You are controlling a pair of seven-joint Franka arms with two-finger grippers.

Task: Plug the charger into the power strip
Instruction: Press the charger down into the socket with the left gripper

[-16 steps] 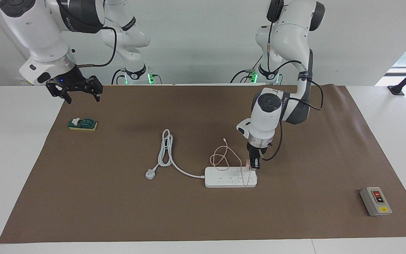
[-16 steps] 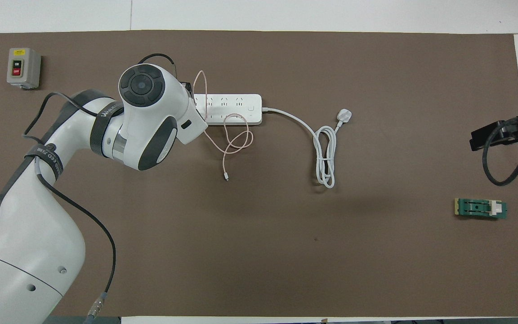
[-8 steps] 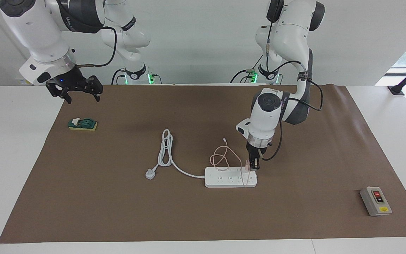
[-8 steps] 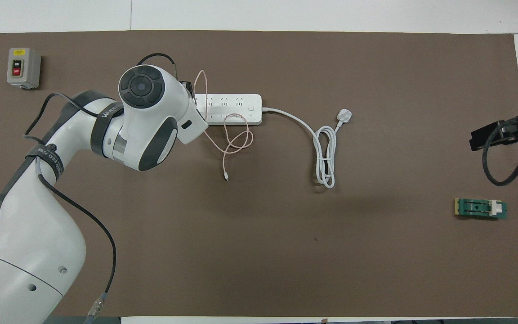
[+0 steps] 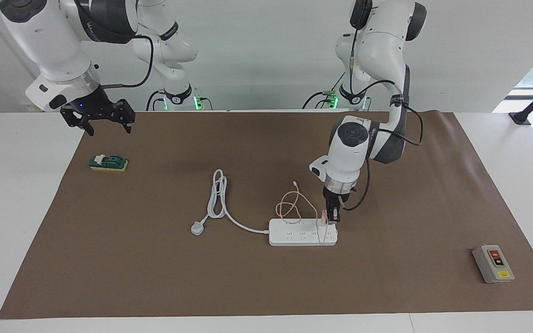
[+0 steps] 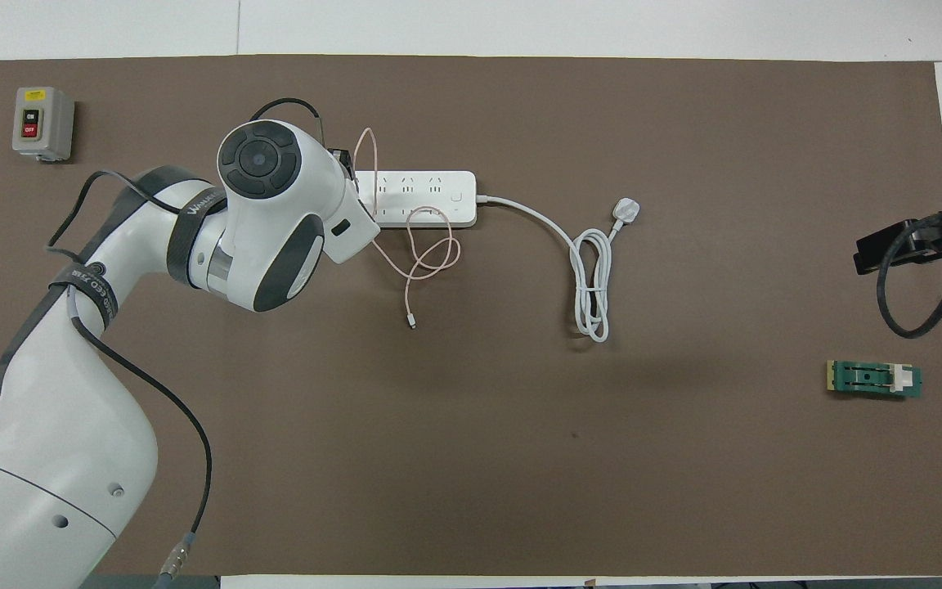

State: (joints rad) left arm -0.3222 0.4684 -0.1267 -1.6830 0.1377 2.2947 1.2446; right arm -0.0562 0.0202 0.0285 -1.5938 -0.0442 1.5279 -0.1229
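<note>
On my bench (image 5: 16,208) the mat (image 5: 155,277) carries the power strip (image 5: 294,238) near its middle, with the charger (image 5: 325,217) standing on the strip's end toward the left arm, held by my left gripper (image 5: 334,217). The strip's cord (image 5: 218,194) and plug (image 5: 197,228) trail toward the right arm's end. I see the switch box (image 5: 493,263) at the left arm's end, and the small board (image 5: 108,163) at the right arm's end under my right gripper (image 5: 104,122).

Left gripper (image 5: 334,217) points straight down, clamped on the charger (image 5: 325,216) at the power strip (image 5: 302,232) end toward the left arm — charger touching the strip's top. Pink cable (image 5: 290,206) loops at the strip's 12 o'clock. Right gripper (image 5: 104,121) waits, jaws apart — above a green block (image 5: 108,163).
</note>
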